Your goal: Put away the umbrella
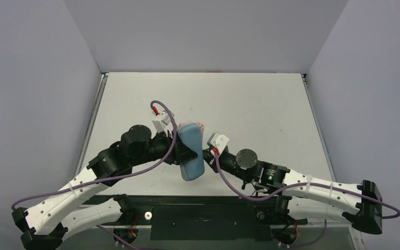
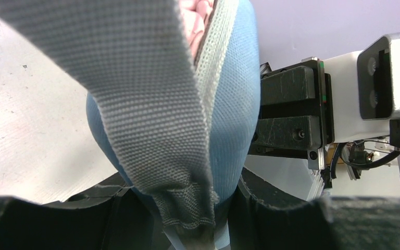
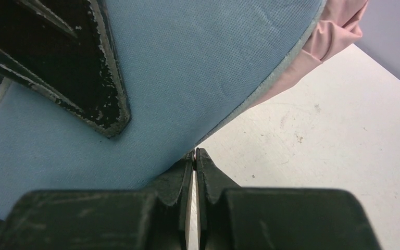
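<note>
Mostly there: umbrella [image 3: 338,31] sits inside case [image 1: 191,151], only pink fabric poking out of case's far, open end. Grey strap lies across case. Left for you, by my read: tuck fabric in, close case, set it down.

Your left gripper [image 1: 182,151] part closed, clamped across case from case's left side, arm well above table. Your right gripper [image 3: 194,156] fully closed, tips against case's right edge. Can't tell if it pinches anything. Case doesn't touch table [image 1: 271,114].
</note>
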Controlling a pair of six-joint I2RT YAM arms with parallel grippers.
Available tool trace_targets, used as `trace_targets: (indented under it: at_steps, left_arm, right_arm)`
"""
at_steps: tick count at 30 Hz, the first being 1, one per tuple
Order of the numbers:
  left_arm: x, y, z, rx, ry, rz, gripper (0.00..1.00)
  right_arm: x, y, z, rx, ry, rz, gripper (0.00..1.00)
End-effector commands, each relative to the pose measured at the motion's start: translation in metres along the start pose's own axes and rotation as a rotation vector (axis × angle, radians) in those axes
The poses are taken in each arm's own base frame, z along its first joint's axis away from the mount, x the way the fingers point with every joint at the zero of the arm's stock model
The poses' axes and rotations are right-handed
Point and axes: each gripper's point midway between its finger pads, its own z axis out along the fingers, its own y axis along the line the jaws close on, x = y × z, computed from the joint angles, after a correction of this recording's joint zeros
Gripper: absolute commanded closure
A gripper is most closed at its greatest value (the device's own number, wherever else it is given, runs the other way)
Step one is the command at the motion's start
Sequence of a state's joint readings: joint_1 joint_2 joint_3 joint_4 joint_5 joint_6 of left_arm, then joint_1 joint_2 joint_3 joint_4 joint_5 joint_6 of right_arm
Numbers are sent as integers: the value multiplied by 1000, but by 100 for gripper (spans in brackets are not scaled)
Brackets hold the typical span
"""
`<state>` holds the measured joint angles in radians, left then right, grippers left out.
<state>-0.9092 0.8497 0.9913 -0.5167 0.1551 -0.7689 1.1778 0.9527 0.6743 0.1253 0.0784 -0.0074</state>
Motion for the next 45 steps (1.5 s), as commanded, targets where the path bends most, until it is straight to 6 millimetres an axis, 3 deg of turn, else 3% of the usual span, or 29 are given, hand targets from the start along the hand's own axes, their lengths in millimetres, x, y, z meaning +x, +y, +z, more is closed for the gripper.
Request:
trace_targets:
  at_steps: [1, 5, 10, 12, 17, 22, 24, 32, 38, 45]
  left_arm:
    - [32, -11, -5, 100, 122, 30, 100]
    - [32, -8, -7, 126, 74, 61, 96]
    - [17, -15, -8, 212, -74, 68, 40]
    - [12, -16, -6, 236, -118, 60, 30]
    - [10, -17, 5, 304, -178, 12, 21]
    - [12, -13, 9, 326, -210, -12, 24]
    - [12, -13, 6, 331, -223, -12, 31]
    - [23, -10, 12, 335, -166, -7, 77]
    - [36, -4, 17, 316, -110, -13, 85]
    - [61, -3, 29, 347, -16, -45, 89]
  right_arm:
    - [-94, -15, -8, 67, -302, 53, 100]
    - [-95, -15, -15, 74, -328, 58, 100]
    - [-84, -5, -12, 35, -319, 65, 100]
    - [-78, 0, -9, 23, -305, 65, 100]
    - [-71, 11, -5, 4, -293, 100, 100]
    - [-64, 15, -1, -6, -271, 101, 100]
    - [-59, 18, 1, -10, -261, 107, 100]
    - [-60, 12, 6, 36, -242, 117, 100]
    - [-75, -4, 6, 125, -240, 113, 100]
    - [-122, -35, -2, 229, -311, 86, 100]
